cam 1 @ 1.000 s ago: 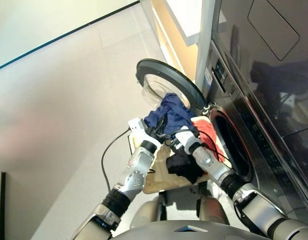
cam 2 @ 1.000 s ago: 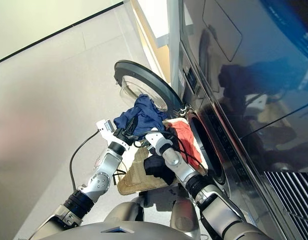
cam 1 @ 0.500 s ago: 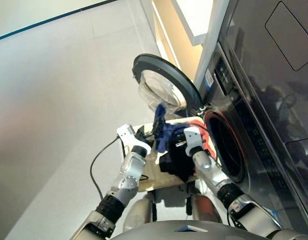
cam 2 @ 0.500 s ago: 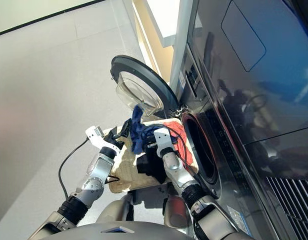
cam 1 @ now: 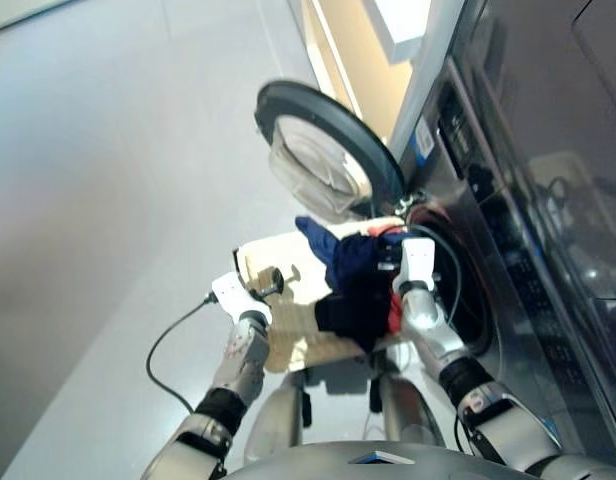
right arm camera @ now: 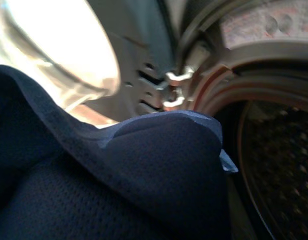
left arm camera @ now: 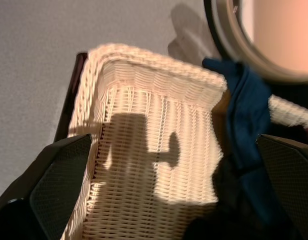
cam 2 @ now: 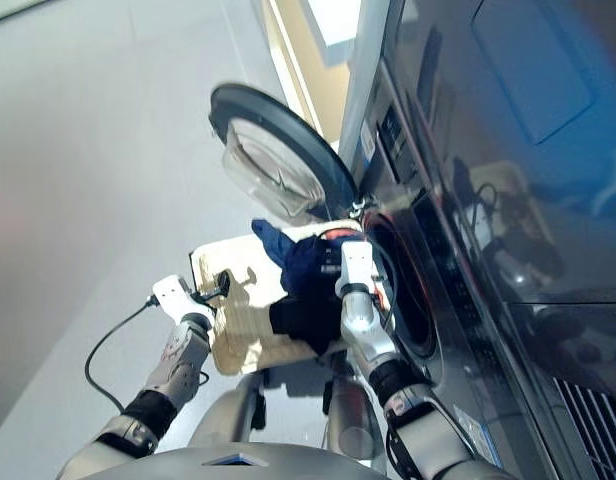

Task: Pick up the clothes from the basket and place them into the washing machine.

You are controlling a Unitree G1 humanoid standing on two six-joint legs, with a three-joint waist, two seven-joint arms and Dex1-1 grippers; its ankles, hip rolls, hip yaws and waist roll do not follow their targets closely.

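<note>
The cream woven basket (cam 1: pixel 278 258) sits below the washing machine's porthole (cam 1: pixel 460 292), whose black-rimmed glass door (cam 1: pixel 323 160) stands swung open. My right gripper (cam 1: pixel 388 262) is shut on the navy blue garment (cam 1: pixel 340 252), held above the basket's right end just in front of the porthole; the cloth (right arm camera: pixel 119 190) hides its fingers. The black garment (cam 1: pixel 350 310) lies in the basket under it, with a strip of the orange-red one (cam 1: pixel 393 316) beside it. My left gripper (cam 1: pixel 271 281) hovers open over the basket's bare left half (left arm camera: pixel 144 125), fingers (left arm camera: pixel 59 180) spread with nothing between them.
A black cable (cam 1: pixel 173 340) loops from my left wrist over the grey floor. A taller dark appliance (cam 1: pixel 548 100) fills the right side. A blue-white label sticker (cam 1: pixel 423 140) sits above the porthole. A pale yellow wall (cam 1: pixel 353 60) stands behind the door.
My left gripper let go of the navy garment and drew back to the basket's left side. My right gripper carried the garment towards the porthole. The camera also shifted.
</note>
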